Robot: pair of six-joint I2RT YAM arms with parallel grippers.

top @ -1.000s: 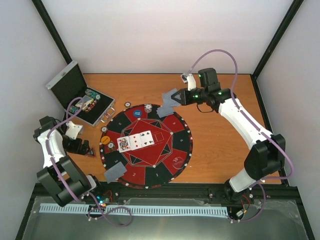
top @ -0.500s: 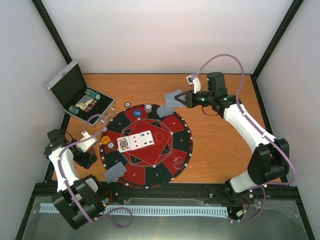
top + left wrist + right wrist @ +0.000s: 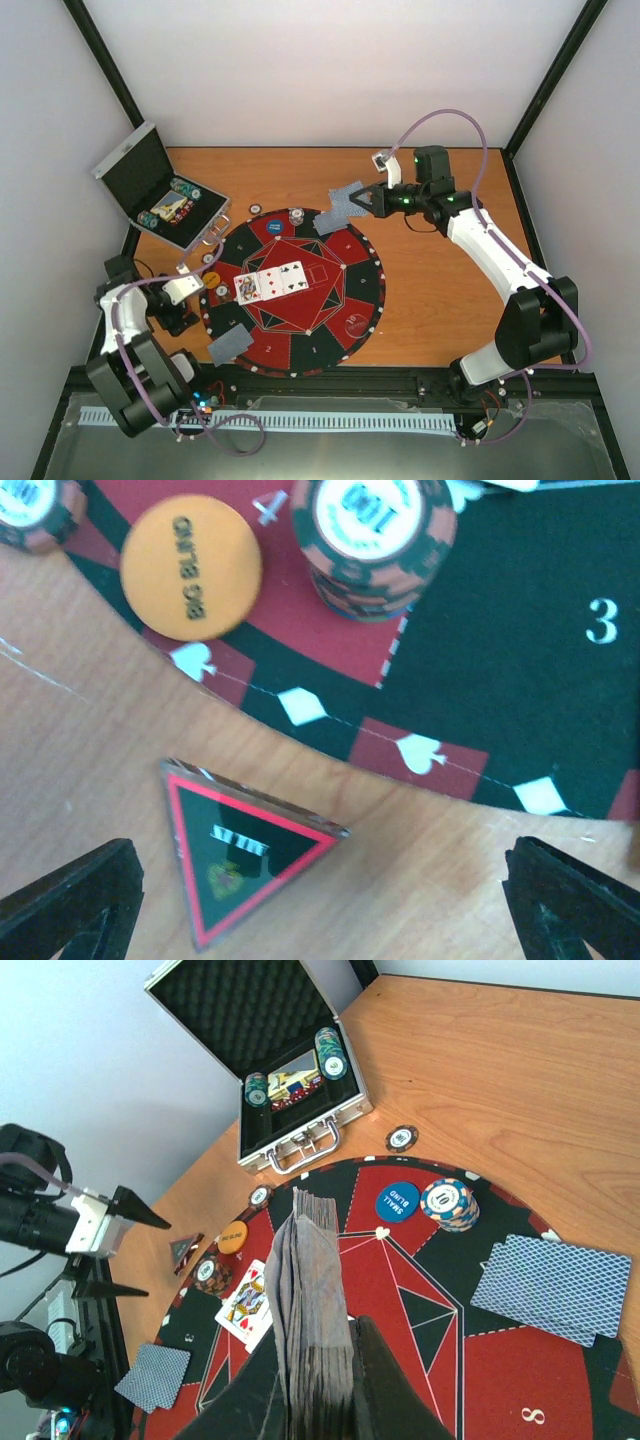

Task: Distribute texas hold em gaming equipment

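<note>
Notably, the left arm's fingers (image 3: 70,905) hang spread and released over the bench (image 3: 90,750), grasping nothing. The dark triangular marker (image 3: 245,865) lies flat between them, nearer the finger at the view's left and touching neither. This straddling pose suggests the marker is the piece in hand for this arm. Ahead of the fingertips the mat (image 3: 500,680) rim curves past, just beside the marker's nearest corner yet apart from it. Beyond that rim sit the orange big-blind button (image 3: 190,567) and a chip stack (image 3: 372,535), well outside the fingers' closing path. Because the marker is thin and its sides slant, closing fingers would likely meet sloped edges and may skid it along the wood. Open bench lies to either side.

The right arm's fingers (image 3: 385,1400) are clenched on the deck (image 3: 315,1290), held on edge and rising from between them, probably so that single cards can be peeled off. To the right of these fingers a dealt face-down pair (image 3: 560,1285) rests on the mat. Ahead lie the blue small-blind button (image 3: 398,1200) and a second chip stack (image 3: 447,1203); farther off stands the open case (image 3: 270,1070). Room to lower the deck looks freest directly ahead, on the red field.
</note>
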